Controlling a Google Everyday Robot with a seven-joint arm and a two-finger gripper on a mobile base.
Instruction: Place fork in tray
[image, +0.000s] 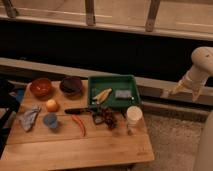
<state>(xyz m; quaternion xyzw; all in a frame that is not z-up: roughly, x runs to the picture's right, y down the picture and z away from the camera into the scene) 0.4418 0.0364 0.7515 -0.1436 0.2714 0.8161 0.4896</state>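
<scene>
A wooden desk stands before a dark wall. The green tray sits at its back right, and the dark-handled fork lies just in front. The gripper hangs beyond the desk's right edge, fingers spread and empty.

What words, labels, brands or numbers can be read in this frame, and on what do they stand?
No text can be read.
Cup: white, no print can be made out.
Grey pack in the tray: any print is too blurred to read.
Gripper: open and holding nothing, in the air to the right of the table; no marking shows.
</scene>
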